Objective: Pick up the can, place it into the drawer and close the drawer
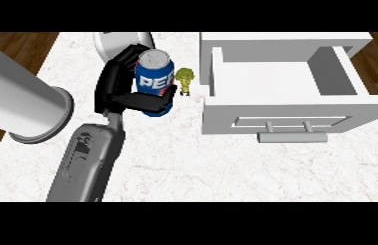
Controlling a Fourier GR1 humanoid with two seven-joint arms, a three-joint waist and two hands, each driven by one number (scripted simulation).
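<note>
My left hand (125, 86) curls its black fingers around the blue can (154, 81), holding it upright above the white marble counter (184, 164). A small green figure (184, 79) stands just beside the can, between it and the open white drawer (284, 116) at right. I see a grey cylinder (29, 106) at far left.

White "PE" on blue can (154, 79)
</note>
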